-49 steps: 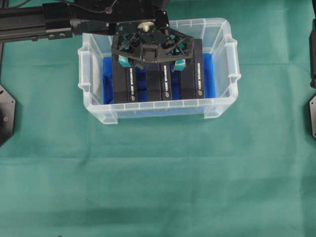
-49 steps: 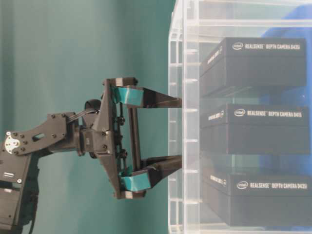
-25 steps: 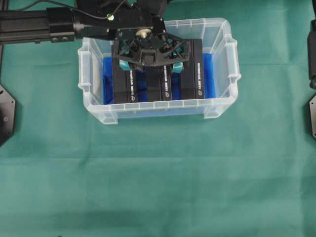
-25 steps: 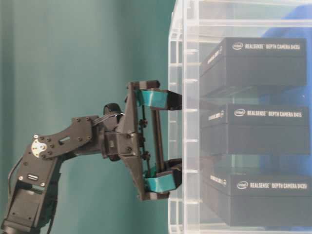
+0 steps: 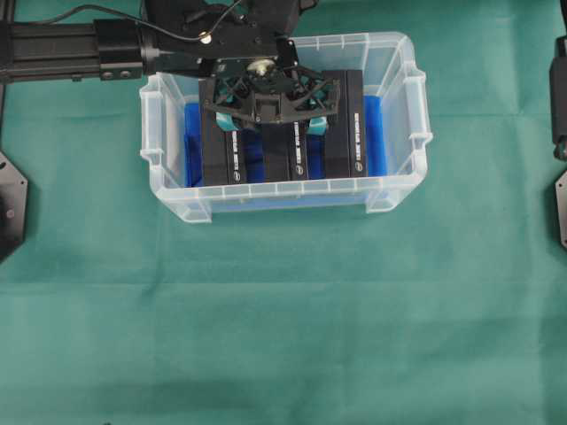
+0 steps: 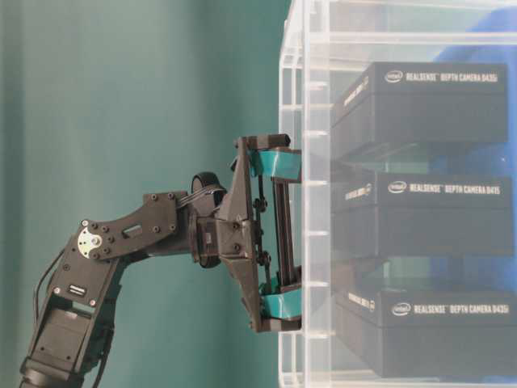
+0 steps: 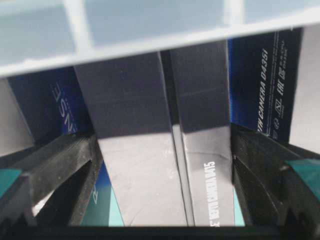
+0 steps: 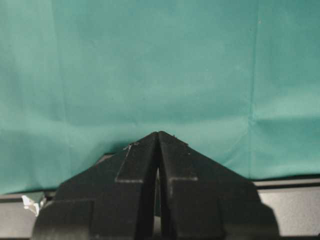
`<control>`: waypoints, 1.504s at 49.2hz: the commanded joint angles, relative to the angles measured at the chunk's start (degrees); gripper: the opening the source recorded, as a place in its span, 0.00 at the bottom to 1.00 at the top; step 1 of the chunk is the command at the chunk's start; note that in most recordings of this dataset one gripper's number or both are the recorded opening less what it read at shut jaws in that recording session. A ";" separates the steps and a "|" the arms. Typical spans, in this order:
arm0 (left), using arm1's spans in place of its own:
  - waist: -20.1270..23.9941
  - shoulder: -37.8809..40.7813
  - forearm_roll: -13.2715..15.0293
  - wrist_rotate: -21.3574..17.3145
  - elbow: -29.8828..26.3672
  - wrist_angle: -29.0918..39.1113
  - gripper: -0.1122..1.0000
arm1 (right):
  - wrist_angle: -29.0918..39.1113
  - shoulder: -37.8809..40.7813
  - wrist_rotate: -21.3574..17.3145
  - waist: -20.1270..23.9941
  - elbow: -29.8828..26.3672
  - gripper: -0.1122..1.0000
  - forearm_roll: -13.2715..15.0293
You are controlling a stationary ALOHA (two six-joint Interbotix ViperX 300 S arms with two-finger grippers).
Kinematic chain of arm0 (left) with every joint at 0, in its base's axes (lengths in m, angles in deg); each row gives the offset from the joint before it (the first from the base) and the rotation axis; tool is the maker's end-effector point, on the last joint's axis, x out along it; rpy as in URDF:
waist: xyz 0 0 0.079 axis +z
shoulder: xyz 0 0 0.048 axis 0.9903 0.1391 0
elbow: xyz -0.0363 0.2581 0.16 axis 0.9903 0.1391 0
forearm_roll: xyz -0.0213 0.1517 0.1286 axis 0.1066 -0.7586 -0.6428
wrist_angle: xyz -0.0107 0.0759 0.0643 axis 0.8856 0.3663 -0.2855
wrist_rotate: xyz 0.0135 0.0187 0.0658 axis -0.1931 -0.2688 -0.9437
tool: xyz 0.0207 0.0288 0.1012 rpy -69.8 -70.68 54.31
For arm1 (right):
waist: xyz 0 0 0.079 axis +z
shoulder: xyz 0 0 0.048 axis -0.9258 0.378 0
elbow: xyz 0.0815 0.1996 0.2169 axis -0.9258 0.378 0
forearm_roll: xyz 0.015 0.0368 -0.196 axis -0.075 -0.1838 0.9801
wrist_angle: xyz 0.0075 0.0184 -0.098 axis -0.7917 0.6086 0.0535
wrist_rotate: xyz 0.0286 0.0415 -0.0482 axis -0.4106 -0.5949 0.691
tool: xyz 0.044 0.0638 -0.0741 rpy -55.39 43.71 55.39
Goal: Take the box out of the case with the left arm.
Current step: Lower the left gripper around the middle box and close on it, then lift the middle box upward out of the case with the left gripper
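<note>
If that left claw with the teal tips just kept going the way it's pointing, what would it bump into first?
Probably the middle black box in the clear case. The left gripper points down into it, open fingers either side of that box. Depth is hard to judge.

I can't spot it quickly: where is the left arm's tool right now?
Overhead, the left tool sits inside the case, at its far side, jaws open astride the middle black box.

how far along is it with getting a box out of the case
Early. Done: the left gripper is inside the case, jaws open and straddling the middle box. In hand: nothing gripped yet. Left: close on that box, lift it clear of the rim. All three boxes sit inside.
</note>
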 commanded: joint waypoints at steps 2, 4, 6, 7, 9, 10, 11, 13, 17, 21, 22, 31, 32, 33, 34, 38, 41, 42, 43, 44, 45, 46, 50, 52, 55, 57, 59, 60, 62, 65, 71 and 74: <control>0.18 -0.88 -0.18 0.70 -1.05 -0.26 0.95 | -0.18 -0.09 -0.09 -0.09 -0.53 0.10 -0.09; 0.09 -0.88 -0.09 1.49 -1.14 -0.26 0.92 | -0.26 -0.09 -0.09 -0.09 -0.53 0.10 -0.09; 0.09 -0.88 -0.09 2.72 -1.23 -0.26 0.85 | -0.18 -0.09 -0.09 0.00 -0.53 0.10 -0.09; 0.09 -0.88 -0.09 3.43 -1.23 -0.35 0.81 | -0.18 0.00 0.00 -0.09 -0.53 0.10 -0.09; 0.09 -0.88 0.00 4.75 -1.23 -0.62 0.71 | -0.18 0.00 -0.09 0.00 -0.53 0.10 -0.09; 0.09 -0.88 0.00 5.36 -1.23 -0.79 0.67 | -0.18 0.00 -0.09 -0.09 -0.53 0.10 -0.09; 0.09 -0.88 0.00 5.89 -1.23 -0.97 0.64 | -0.18 0.00 0.00 0.00 -0.53 0.10 -0.09; 0.00 -0.79 0.00 6.77 -1.23 -1.32 0.64 | -0.18 0.00 -0.09 0.00 -0.53 0.10 -0.09; 0.00 -0.88 0.00 7.21 -1.23 -1.76 0.64 | -0.18 -0.09 -0.09 0.00 -0.53 0.10 -0.09; 0.00 -0.88 0.00 7.29 -1.23 -1.67 0.64 | -0.18 0.00 -0.09 0.00 -0.53 0.10 -0.09; -0.09 -0.88 0.00 7.21 -1.32 -1.67 0.64 | -0.26 0.00 -0.09 0.00 -0.53 0.10 -0.09; -0.26 -0.97 0.00 7.21 -1.23 -1.58 0.64 | -0.18 -0.09 -0.09 0.00 -0.53 0.10 -0.09; -0.26 -0.97 0.00 7.21 -1.32 -1.58 0.64 | -0.26 -0.09 -0.09 -0.09 -0.53 0.10 -0.09; -0.26 -0.97 0.00 7.21 -1.32 -1.58 0.64 | -0.18 -0.09 -0.09 0.00 -0.53 0.10 -0.09; -0.35 -0.97 0.00 7.21 -1.32 -1.58 0.64 | -0.18 0.00 -0.09 0.00 -0.53 0.10 -0.09; -0.26 -1.05 0.00 7.21 -1.32 -1.58 0.64 | -0.18 -0.09 -0.09 0.00 -0.53 0.10 -0.09; -0.26 -1.14 0.09 7.21 -1.41 -1.58 0.64 | -0.18 -0.09 -0.09 -0.09 -0.53 0.10 -0.09; -0.26 -1.14 0.00 7.21 -1.41 -1.49 0.64 | -0.18 -0.09 -0.09 -0.09 -0.53 0.10 -0.09; -0.26 -1.14 0.00 7.21 -1.41 -1.49 0.64 | -0.18 -0.09 -0.09 -0.09 -0.53 0.10 -0.09; -0.26 -1.14 0.00 7.21 -1.49 -1.49 0.64 | -0.18 0.00 -0.09 0.00 -0.53 0.10 -0.09; -0.26 -1.14 0.00 7.21 -1.49 -1.41 0.64 | -0.18 -0.09 -0.09 -0.09 -0.53 0.10 -0.09; -0.35 -1.14 0.00 7.12 -1.49 -1.49 0.64 | -0.18 0.00 -0.09 -0.09 -0.53 0.10 -0.09; -0.35 -1.23 0.00 7.03 -1.67 -1.41 0.64 | -0.26 -0.09 -0.09 0.00 -0.53 0.10 -0.09; -0.35 -1.41 0.09 6.94 -1.93 -1.14 0.64 | -0.18 -0.09 -0.09 -0.09 -0.53 0.10 -0.09; -0.35 -1.85 0.18 6.94 -2.72 -0.44 0.64 | -0.18 -0.09 -0.09 0.00 -0.53 0.10 -0.09; -0.44 -2.20 0.18 7.03 -3.34 0.44 0.64 | -0.26 -0.09 -0.09 -0.09 -0.53 0.10 -0.09; -0.35 -2.55 0.18 7.03 -4.13 1.67 0.64 | -0.18 -0.09 -0.09 -0.09 -0.53 0.10 -0.09; -0.44 -2.72 0.18 7.03 -4.48 2.29 0.64 | -0.18 -0.09 -0.09 0.00 -0.53 0.10 -0.09; -0.35 -2.99 0.18 7.03 -5.45 3.78 0.64 | -0.26 -0.09 -0.09 0.00 -0.53 0.10 -0.09; -0.35 -3.25 0.18 6.94 -6.94 5.98 0.64 | -0.18 0.00 -0.09 0.00 -0.53 0.10 -0.09; -0.44 -3.34 0.53 6.86 -10.55 10.20 0.64 | -0.26 0.00 -0.09 0.00 -0.53 0.10 -0.09; -0.44 -3.34 0.62 6.68 -12.83 11.95 0.64 | -0.18 -0.09 -0.09 -0.09 -0.62 0.10 -0.09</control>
